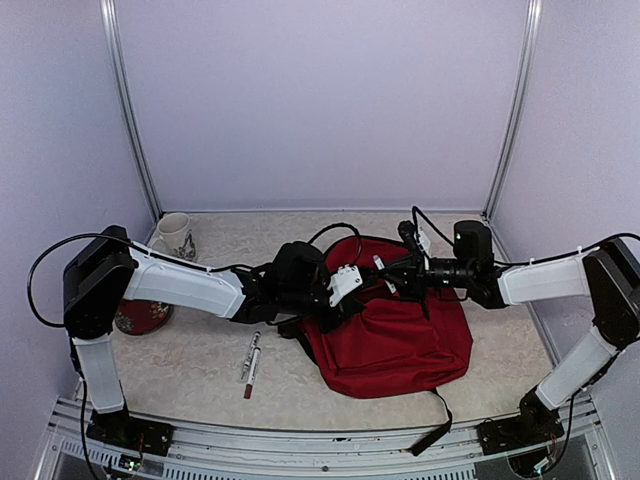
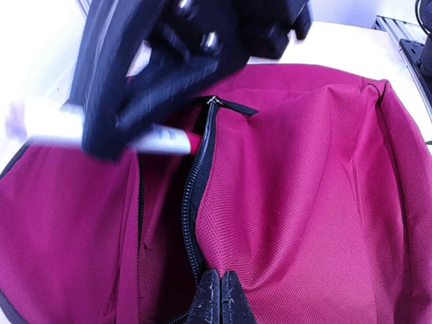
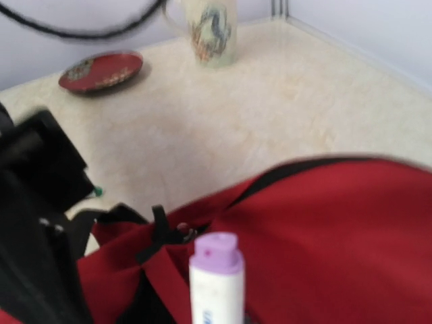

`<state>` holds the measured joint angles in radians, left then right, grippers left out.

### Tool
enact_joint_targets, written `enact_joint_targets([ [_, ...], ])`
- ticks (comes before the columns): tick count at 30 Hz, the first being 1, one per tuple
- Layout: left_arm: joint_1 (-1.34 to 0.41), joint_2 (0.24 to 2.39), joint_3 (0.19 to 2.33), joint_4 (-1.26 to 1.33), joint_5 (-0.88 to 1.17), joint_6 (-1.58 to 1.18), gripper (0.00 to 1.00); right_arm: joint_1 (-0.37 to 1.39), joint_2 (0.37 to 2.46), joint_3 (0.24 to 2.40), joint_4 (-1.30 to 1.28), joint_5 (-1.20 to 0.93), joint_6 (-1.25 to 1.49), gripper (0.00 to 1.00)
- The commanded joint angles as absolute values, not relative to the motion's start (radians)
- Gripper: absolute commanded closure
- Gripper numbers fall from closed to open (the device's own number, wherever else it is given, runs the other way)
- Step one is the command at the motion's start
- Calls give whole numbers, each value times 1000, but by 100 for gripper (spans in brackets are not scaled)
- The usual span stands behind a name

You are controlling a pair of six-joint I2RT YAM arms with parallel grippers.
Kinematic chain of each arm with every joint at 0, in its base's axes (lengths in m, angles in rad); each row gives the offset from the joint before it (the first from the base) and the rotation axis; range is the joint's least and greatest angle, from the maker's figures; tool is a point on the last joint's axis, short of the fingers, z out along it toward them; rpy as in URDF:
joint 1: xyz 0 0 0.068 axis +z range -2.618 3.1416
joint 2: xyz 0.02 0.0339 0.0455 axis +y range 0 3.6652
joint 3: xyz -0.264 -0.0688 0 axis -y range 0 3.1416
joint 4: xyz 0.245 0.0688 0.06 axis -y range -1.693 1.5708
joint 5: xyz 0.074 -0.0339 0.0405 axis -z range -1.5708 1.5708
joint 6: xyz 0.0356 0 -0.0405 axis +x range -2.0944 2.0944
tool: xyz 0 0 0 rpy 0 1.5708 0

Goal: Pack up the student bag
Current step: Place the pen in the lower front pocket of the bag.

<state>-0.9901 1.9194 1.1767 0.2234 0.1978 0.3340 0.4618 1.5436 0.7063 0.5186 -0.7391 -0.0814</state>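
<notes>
Centre-right of the top view: bag (image 1: 400, 340), zip open, mouth edge apparently pinched by the closed left gripper (image 2: 214, 300); right gripper (image 1: 392, 275) clasps lilac-ended marker pen over the opening, not yet inside; pens (image 1: 250, 362), lower left, probably unpacked.

student bag (image 3: 324, 236): red fabric, fills the frame from 3 through 6 to 8 o'clock; black trim along its upper edge.
strap tab (image 3: 160, 233): black, on the bag's edge at 7 o'clock.
marker pen: white, lilac end, upright at 6 o'clock, base cut off by the frame.
black hardware (image 3: 34, 223): blurred, 8 o'clock, beside the bag.
plate (image 3: 101, 71): red, flat on the table (image 3: 270, 121), 10 o'clock.
mug (image 3: 210, 30): cream, printed figure, 12 o'clock, apart from the plate.
cable (image 3: 74, 27): black, blurred, 11 o'clock.
</notes>
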Motion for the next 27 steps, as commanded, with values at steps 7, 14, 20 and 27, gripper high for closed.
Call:
enact_joint_targets([
  [7, -1003, 1865, 1120, 258, 208, 338, 100, 486, 1548, 908, -201, -627, -369, 100],
  [14, -1006, 1869, 1152, 262, 228, 341, 100, 539, 1608, 1001, -403, -406, -459, 100],
  [20, -1005, 1849, 1136, 262, 216, 347, 100, 553, 1609, 1068, -461, -373, -501, 83],
  [27, -1006, 1845, 1130, 268, 217, 348, 100, 553, 1525, 1035, -487, -379, -538, 63],
])
